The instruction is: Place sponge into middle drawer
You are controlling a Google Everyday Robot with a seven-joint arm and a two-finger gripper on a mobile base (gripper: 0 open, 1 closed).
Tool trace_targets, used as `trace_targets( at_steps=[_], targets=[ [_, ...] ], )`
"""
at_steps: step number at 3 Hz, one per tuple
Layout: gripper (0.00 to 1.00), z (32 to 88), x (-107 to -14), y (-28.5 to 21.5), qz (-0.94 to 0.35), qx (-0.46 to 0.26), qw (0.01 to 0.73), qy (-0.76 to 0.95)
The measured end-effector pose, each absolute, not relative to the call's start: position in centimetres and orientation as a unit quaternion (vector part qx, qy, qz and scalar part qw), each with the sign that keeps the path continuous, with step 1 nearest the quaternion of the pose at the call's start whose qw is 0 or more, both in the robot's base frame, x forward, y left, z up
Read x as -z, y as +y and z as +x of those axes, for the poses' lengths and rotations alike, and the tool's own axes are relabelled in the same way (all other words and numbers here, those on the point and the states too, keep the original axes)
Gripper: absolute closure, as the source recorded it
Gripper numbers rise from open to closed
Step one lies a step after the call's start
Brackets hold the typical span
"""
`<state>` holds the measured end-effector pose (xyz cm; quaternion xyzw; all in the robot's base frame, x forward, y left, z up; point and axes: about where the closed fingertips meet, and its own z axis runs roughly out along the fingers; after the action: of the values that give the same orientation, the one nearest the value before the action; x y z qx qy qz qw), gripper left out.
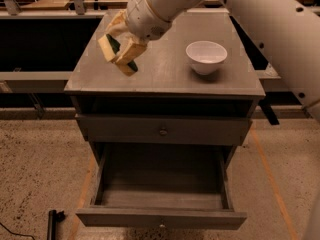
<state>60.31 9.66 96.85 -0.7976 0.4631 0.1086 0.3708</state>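
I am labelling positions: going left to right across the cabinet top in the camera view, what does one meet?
The gripper, shut on the sponge above the left part of the cabinet top, then the white bowl standing right of centre.

The gripper (121, 54) over the cabinet top (170, 71) half hides the sponge (106, 47).

claw (121, 54) — clamped on sponge (110, 46), over cabinet top (165, 76) left | middle drawer (160, 217) — open | white bowl (206, 57) right

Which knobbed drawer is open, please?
The lower, middle drawer is pulled out; the upper drawer is shut. The hand grips the sponge above the cabinet.
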Motion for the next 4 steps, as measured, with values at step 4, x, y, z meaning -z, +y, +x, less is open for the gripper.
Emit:
trace_targets(
  at_steps=[4],
  targets=[
    [1.0,47.2,-90.3,3.5,-0.569,-0.091,0.461,0.675]
  ],
)
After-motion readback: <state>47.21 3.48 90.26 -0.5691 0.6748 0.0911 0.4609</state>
